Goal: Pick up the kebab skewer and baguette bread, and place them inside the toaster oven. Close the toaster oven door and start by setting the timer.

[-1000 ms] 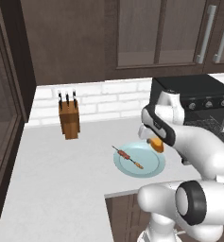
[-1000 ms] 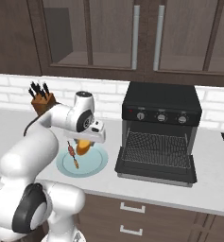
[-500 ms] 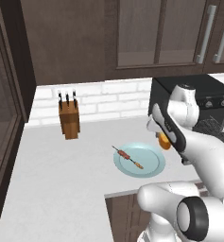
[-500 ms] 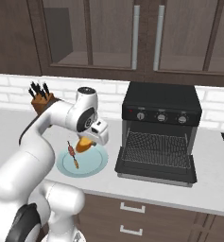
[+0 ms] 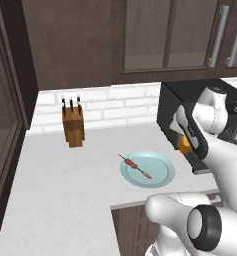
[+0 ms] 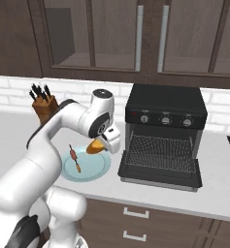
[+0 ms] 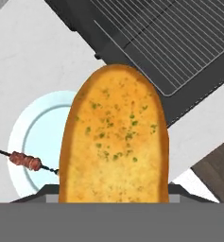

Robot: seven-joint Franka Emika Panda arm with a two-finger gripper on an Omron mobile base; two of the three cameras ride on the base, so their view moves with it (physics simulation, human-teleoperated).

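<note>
Left base view is looking forward and down from behind the arm's left, taking in the counter (image 5: 65,190), knife block (image 5: 73,126) and plate (image 5: 162,172). Right base view is looking from behind the arm's right, facing the toaster oven (image 6: 165,135); both are sharing plate (image 6: 97,167), knife block (image 6: 44,104) and oven. Hand view is looking steeply down, close, over plate (image 7: 33,137) and toaster oven door (image 7: 146,52).

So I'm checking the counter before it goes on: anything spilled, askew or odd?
Nothing stands out. The skewer lies on the plate, the bread is held in the gripper, and the oven door is down.
</note>
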